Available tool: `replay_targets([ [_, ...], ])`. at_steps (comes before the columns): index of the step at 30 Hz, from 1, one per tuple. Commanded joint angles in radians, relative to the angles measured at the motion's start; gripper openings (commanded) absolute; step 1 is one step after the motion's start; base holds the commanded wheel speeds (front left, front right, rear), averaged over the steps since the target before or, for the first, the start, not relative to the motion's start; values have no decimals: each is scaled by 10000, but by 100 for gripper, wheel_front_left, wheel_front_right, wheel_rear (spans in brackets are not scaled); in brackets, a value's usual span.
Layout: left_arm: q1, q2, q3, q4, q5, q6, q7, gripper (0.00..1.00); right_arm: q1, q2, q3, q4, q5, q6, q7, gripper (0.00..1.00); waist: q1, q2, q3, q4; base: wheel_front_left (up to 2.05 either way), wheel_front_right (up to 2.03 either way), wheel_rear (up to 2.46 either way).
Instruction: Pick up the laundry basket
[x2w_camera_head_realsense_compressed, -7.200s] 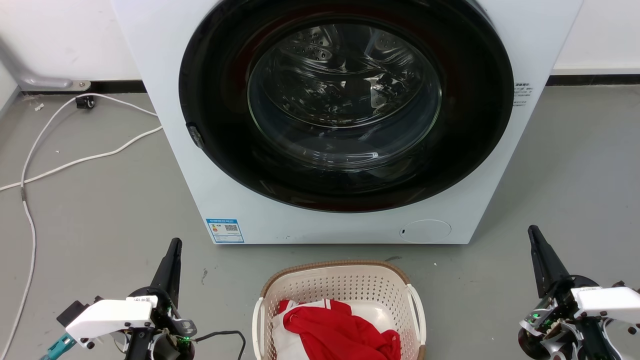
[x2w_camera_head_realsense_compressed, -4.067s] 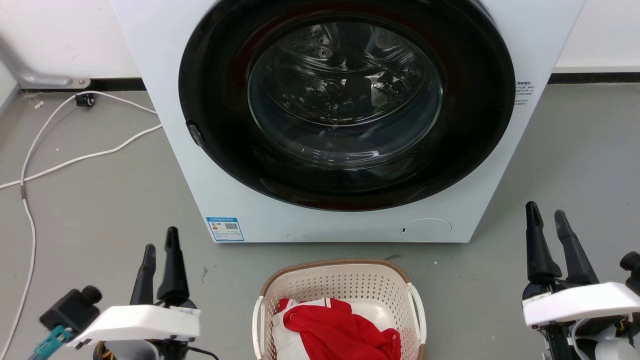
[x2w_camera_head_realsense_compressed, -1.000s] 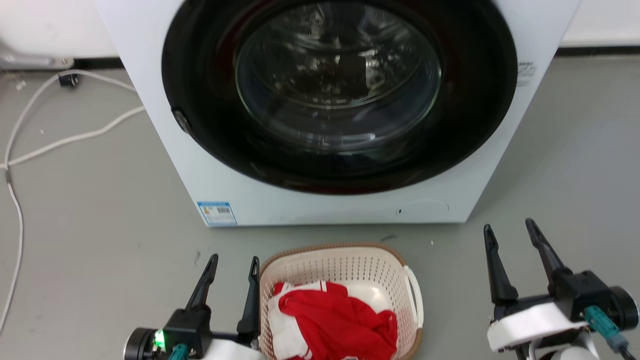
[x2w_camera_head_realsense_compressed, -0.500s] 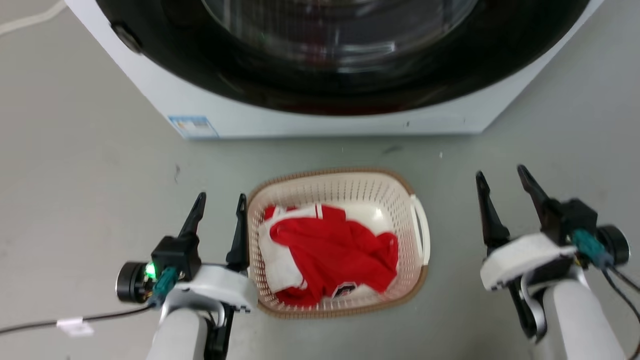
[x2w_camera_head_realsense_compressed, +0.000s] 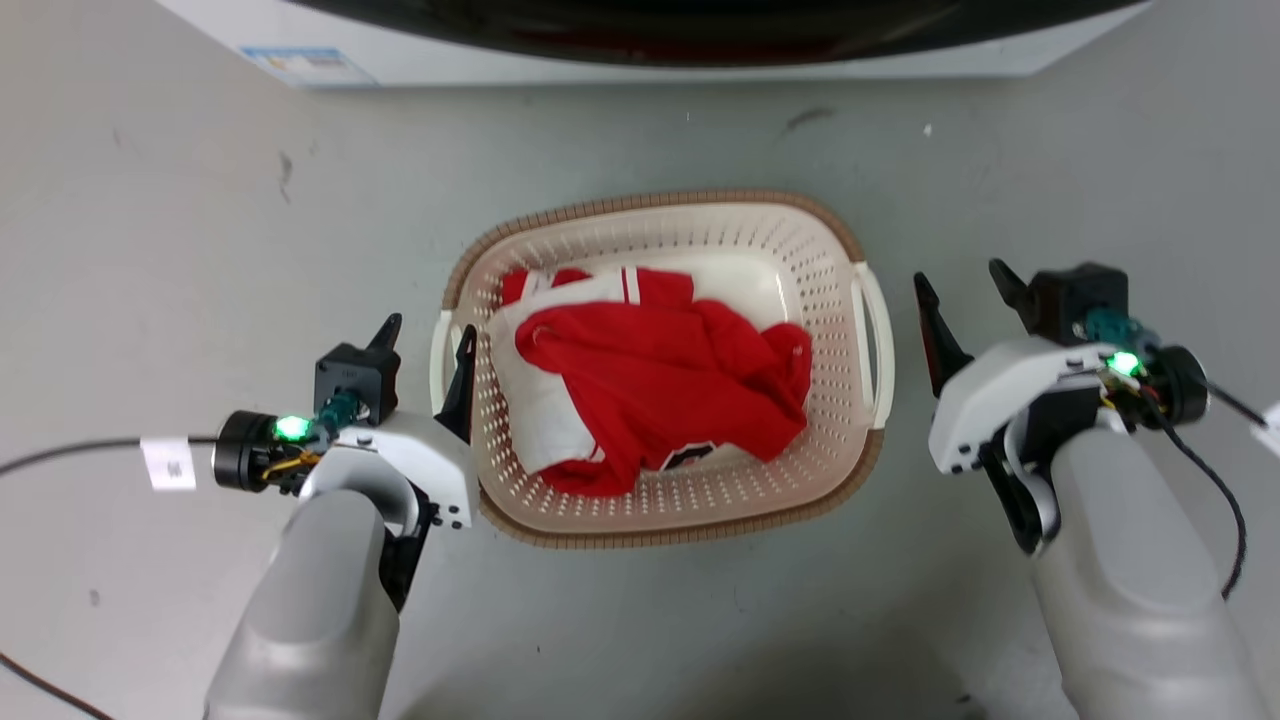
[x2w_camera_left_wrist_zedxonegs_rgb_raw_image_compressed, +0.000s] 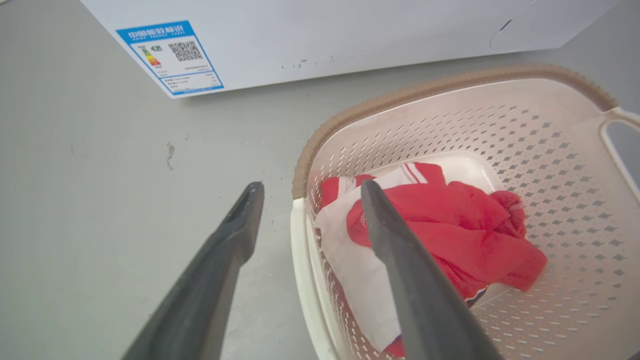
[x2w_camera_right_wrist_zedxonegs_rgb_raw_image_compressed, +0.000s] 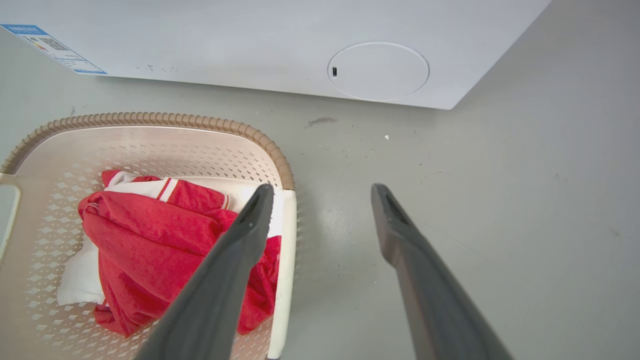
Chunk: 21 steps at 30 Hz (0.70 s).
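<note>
1. Head view: The laundry basket (x2w_camera_head_realsense_compressed: 660, 203) sits on the grey floor (x2w_camera_head_realsense_compressed: 150, 250), in the middle, close to the white washer (x2w_camera_head_realsense_compressed: 450, 60) on its far side. Red and white clothes (x2w_camera_head_realsense_compressed: 660, 385) lie inside it. The left gripper (x2w_camera_head_realsense_compressed: 428, 334) is spread wide at the basket's left handle (x2w_camera_head_realsense_compressed: 436, 350). The right gripper (x2w_camera_head_realsense_compressed: 958, 275) is spread wide too, just right of the right handle (x2w_camera_head_realsense_compressed: 881, 340), holding nothing.
2. Left wrist view: One finger is over the floor and the other is over the inside of the basket. The white handle lies between them. I cannot tell if they touch it.
3. Right wrist view: One finger is over the basket's edge, the other over bare floor.
</note>
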<state>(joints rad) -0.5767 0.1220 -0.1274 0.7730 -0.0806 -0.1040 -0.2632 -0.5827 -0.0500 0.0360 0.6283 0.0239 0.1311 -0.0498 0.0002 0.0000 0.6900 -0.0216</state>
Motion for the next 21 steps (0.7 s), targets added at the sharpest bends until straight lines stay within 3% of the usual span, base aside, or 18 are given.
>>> replay_targets([
  [1, -273, 50, -33, 232, 15, -26, -24, 100, -295, -5, 58, 179, 67, -7, 76, 100, -2, 0, 458, 9, 0, 0, 0],
  [10, -2080, 280, -369, 3053, -214, -199, 222, 100, -1945, -11, 928, 2554, 865, -7, 522, 100, -2, 0, 1288, 111, 0, 0, 0],
  [21, -3568, 235, -1579, 4498, -512, -243, 989, 100, -3683, -7, 2083, 4649, 1703, -7, 1254, 100, -2, 0, 2063, 202, 0, 0, 0],
])
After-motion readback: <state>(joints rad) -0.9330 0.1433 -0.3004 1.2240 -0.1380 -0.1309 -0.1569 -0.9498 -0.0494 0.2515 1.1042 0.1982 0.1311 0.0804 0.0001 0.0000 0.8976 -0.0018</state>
